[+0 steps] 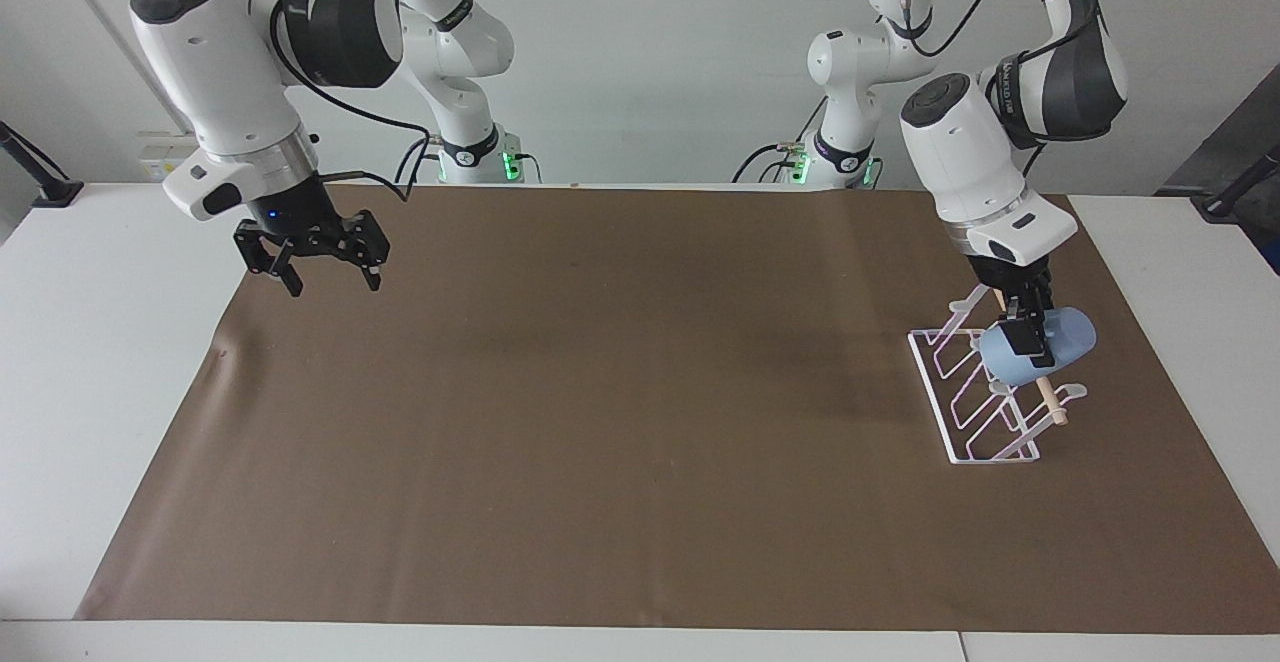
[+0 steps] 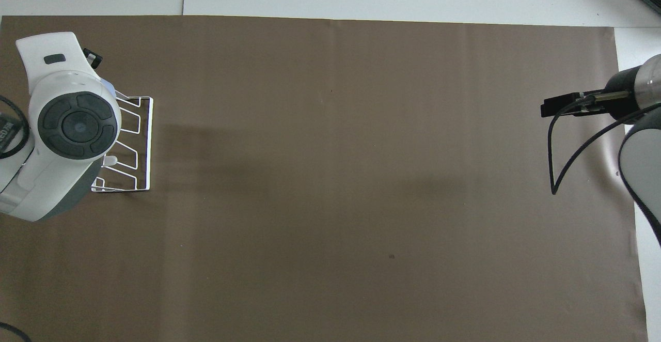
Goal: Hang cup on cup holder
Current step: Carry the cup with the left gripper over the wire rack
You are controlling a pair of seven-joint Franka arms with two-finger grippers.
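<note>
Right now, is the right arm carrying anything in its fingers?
No: in the facing view the right gripper hangs with its fingers spread and nothing between them, while the left gripper holds the cup over the cup holder.
</note>
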